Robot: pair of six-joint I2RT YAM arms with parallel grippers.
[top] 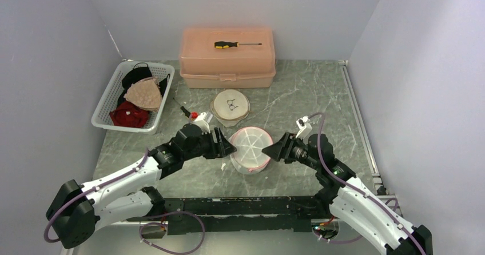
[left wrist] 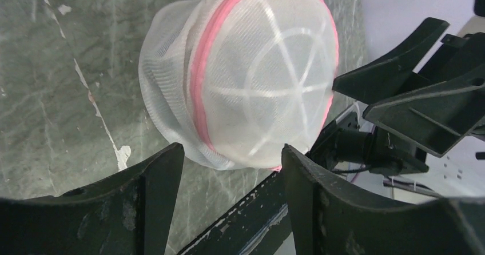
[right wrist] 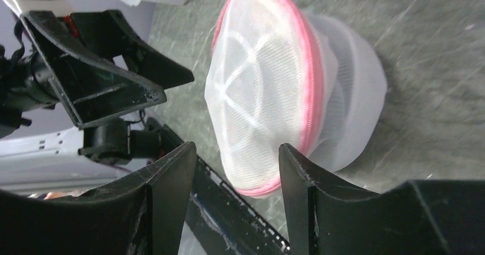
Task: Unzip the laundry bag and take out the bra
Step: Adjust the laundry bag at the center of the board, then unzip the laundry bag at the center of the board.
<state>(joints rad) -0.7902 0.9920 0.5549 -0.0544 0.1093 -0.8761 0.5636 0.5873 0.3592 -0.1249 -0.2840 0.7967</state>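
The laundry bag [top: 250,146] is a round white mesh dome with a pink zipper band, lying on the green marble table between both grippers. My left gripper [top: 226,143] is open at the bag's left side. In the left wrist view the bag [left wrist: 257,78] sits just beyond my open left gripper [left wrist: 230,149], with nothing held. My right gripper [top: 271,150] is open at the bag's right side. In the right wrist view the pink rim of the bag [right wrist: 269,95] hangs between the tips of the open right gripper [right wrist: 237,146], ungripped. The bra is in the white basket.
A white basket [top: 108,98] with beige, black and red garments stands at the back left. A pink plastic box [top: 227,66] carrying a screwdriver [top: 235,44] is at the back. A flat round cloth piece [top: 230,105] lies behind the bag. A black rail [top: 246,206] runs along the near edge.
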